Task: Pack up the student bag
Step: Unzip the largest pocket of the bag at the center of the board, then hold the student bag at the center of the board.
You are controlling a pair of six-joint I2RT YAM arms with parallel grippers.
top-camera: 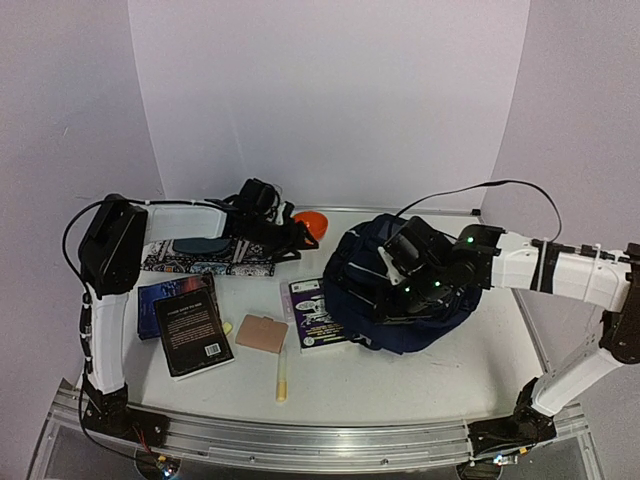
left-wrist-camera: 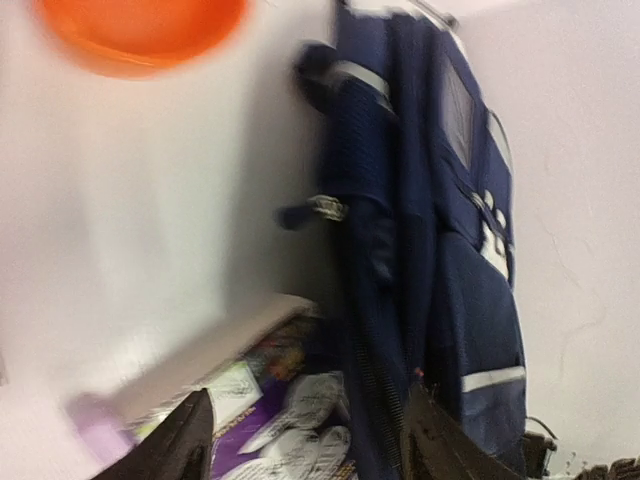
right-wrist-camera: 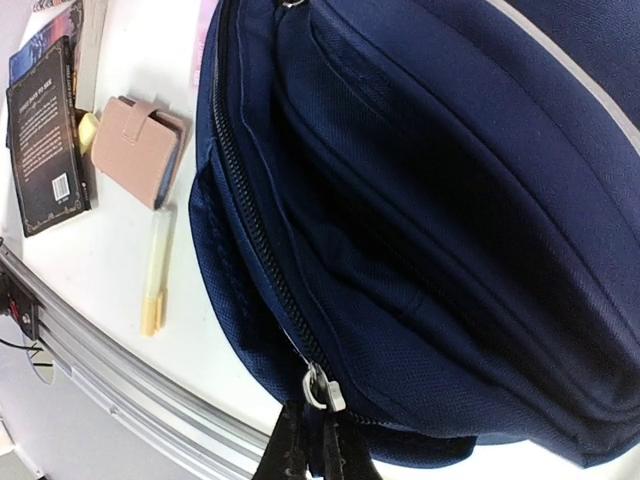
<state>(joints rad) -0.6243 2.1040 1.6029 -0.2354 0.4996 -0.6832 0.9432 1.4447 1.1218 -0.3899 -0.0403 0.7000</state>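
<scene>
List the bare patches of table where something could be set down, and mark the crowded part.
Free: the table strip in front of the bag, between the pen and the right arm base; also right of the bag. Crowded: the left half, with books, wallet and pencil case.

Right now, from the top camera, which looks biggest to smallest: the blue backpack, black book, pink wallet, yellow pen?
blue backpack
black book
pink wallet
yellow pen
The pen is about as long as the wallet, just thinner.
</scene>
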